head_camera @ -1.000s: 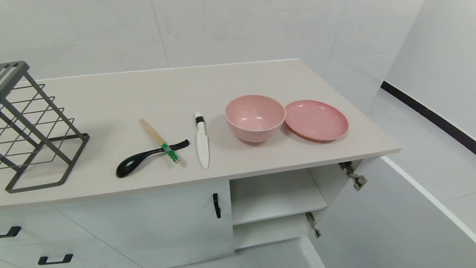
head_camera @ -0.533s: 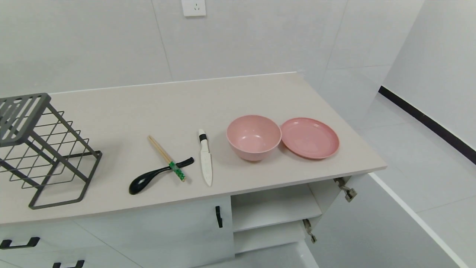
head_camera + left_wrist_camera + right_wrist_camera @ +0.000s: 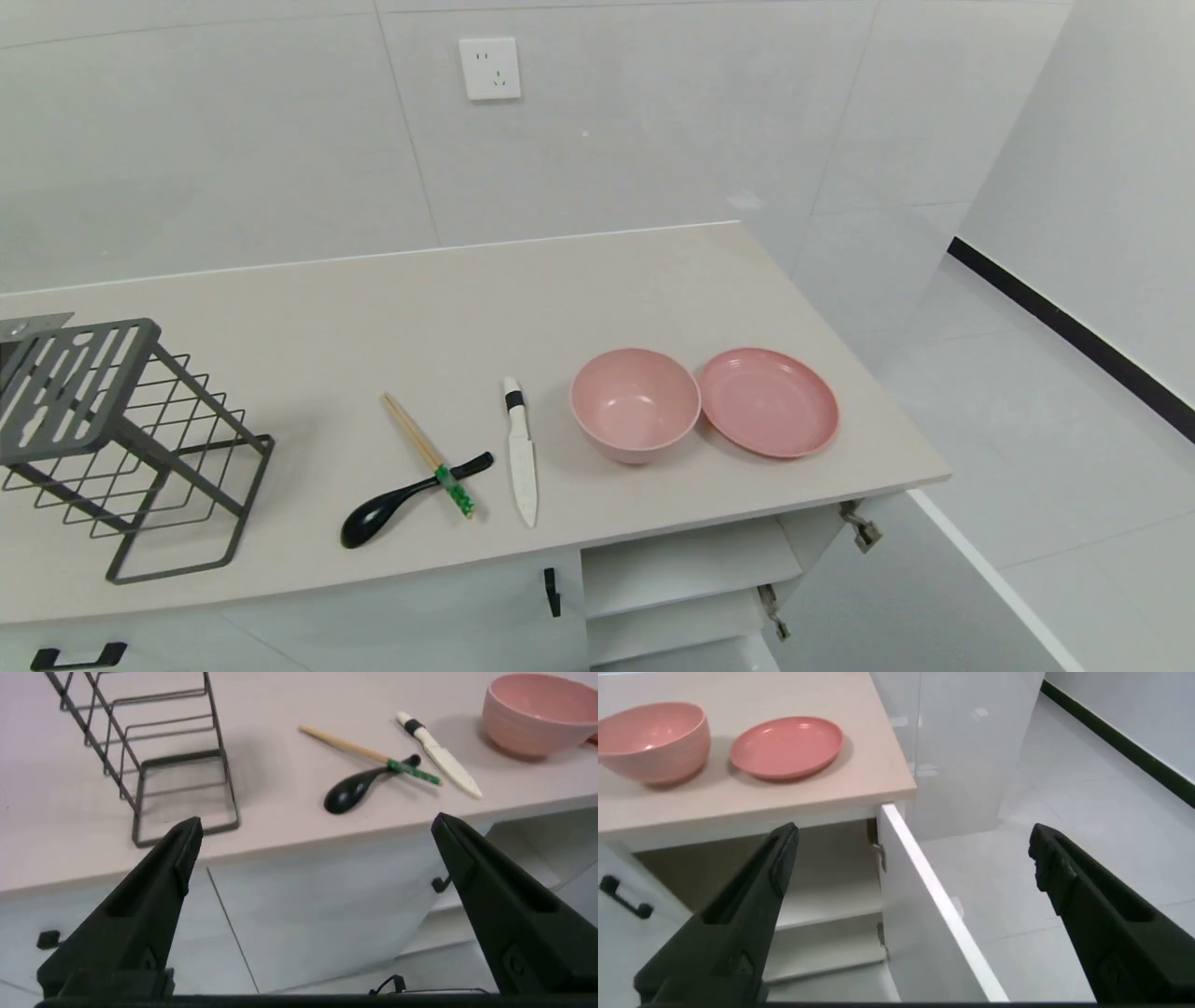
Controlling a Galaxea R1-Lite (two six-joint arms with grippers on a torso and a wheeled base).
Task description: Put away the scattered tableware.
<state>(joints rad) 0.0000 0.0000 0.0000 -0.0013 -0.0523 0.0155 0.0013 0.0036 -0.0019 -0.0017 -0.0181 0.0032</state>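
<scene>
Head view: on the pale beige countertop (image 3: pixel 653 280) a round pink plastic bowl (image 3: pixel 635 403) stands upright just beside a shallow pink plate (image 3: pixel 768 401) near the right end. A white knife with a black band (image 3: pixel 520 453) lies between the bowl and a glossy black spoon (image 3: pixel 401 502); a pair of wooden chopsticks with green tips (image 3: pixel 427 454) lies across the spoon's handle. A dark grey wire rack (image 3: pixel 121 448) stands well apart at the left. Below the bowl and plate, a white cupboard with shelves (image 3: pixel 686 565) is open.

Left wrist view: the left gripper (image 3: pixel 318 826) hangs before the counter's front edge, its fingers spread wide with nothing between them.

Right wrist view: the right gripper (image 3: pixel 915 833) is spread just as wide and holds nothing, facing the open cupboard and its door
</scene>
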